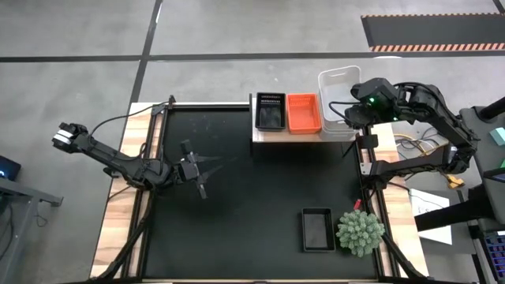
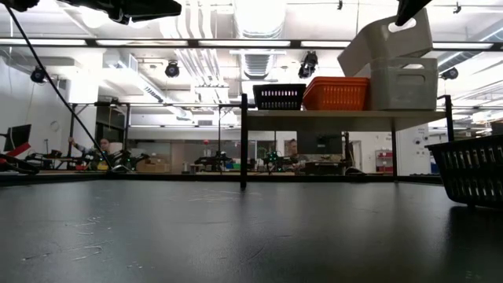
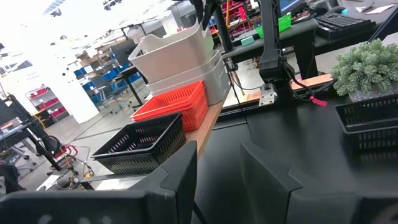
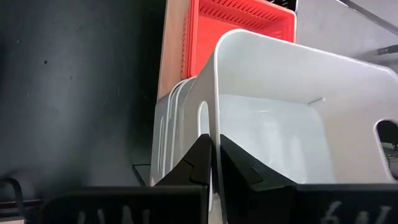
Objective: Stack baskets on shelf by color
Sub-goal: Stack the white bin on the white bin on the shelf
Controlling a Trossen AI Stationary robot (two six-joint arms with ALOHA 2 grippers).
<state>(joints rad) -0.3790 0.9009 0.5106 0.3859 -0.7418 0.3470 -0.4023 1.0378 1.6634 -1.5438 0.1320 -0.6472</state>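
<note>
The light-wood shelf (image 1: 260,136) stands at the table's far edge on legs. On it, from left to right, are a black basket (image 1: 269,112), a red-orange basket (image 1: 303,113) and nested white baskets (image 2: 402,82). My right gripper (image 1: 349,110) is over the shelf's right end, shut on the topmost white basket (image 2: 383,39), which is tilted. Another black basket (image 1: 317,229) rests on the mat at the near right. My left gripper (image 1: 201,170) hovers open and empty over the mat's left middle; its fingers show in the left wrist view (image 3: 227,180). My right gripper pinches the white basket's end wall (image 4: 214,112) at its rim, beside the handle slot, with one finger inside the basket and one outside. The fingers come from above. The basket is tilted, the gripped end raised and the lower part resting in the white baskets below (image 3: 205,78).
A green spiky plant (image 1: 360,230) stands by the near black basket at the table's right edge. The black mat (image 1: 237,237) covers most of the table. The shelf's legs (image 2: 244,141) stand on the far part of the mat.
</note>
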